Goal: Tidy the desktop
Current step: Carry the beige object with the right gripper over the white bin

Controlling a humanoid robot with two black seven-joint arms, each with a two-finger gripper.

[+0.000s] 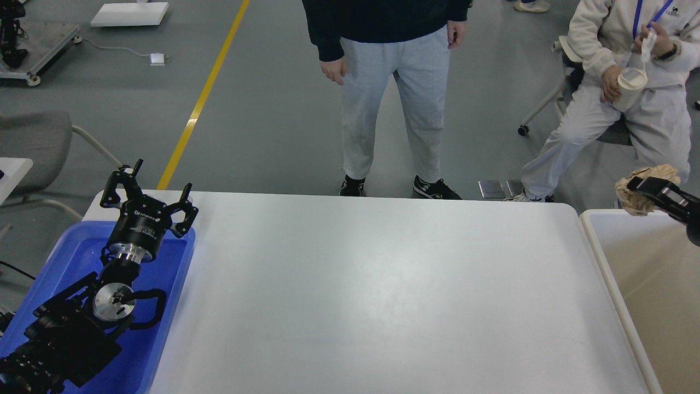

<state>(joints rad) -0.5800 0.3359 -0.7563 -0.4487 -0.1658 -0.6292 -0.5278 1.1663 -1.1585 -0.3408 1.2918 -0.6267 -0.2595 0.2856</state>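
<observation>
The white desk (pixel 383 290) filled the middle of the view. The left end effector (pixel 146 191) hovered at about nine o'clock, over the far end of the blue tray (pixel 175 284) beside the desk's left edge, fingers spread and empty. The right end effector (pixel 648 189) sat at about three o'clock above the cream bin (pixel 593 241), clenched on crumpled brown paper (pixel 634 200).
</observation>
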